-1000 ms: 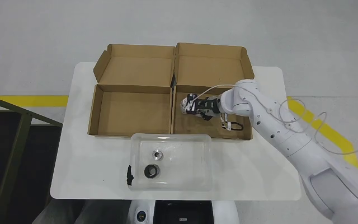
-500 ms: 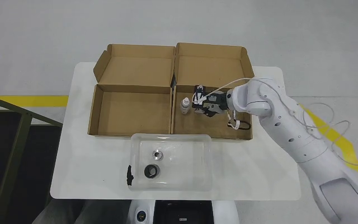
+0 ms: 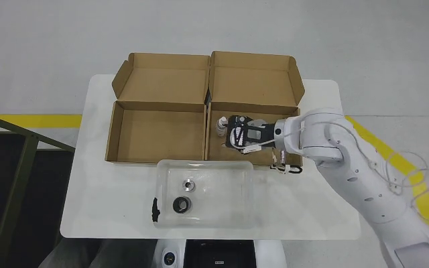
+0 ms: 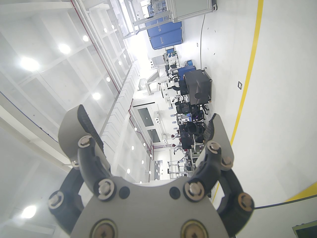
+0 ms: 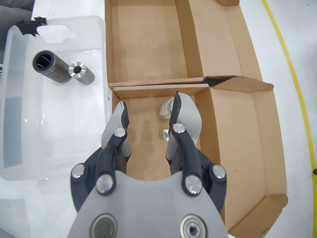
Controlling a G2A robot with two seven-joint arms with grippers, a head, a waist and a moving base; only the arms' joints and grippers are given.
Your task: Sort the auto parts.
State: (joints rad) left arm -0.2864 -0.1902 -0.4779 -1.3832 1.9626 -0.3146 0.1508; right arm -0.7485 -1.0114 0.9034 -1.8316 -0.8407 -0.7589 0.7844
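Gripper on the right arm [image 5: 149,102] hangs empty, fingers [image 5: 185,115] apart, over the right-hand box [image 5: 210,137]; silver part [image 5: 165,108] stands near its shared wall. Next I'd go for the dark sleeve [image 5: 49,66] in the clear bin [image 5: 49,137], dropping straight down, clear of the collet [image 5: 80,72] beside it.

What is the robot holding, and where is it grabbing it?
Nothing. The right gripper is open and empty over the cardboard box, where a silver part stands. The left gripper is open and empty too.
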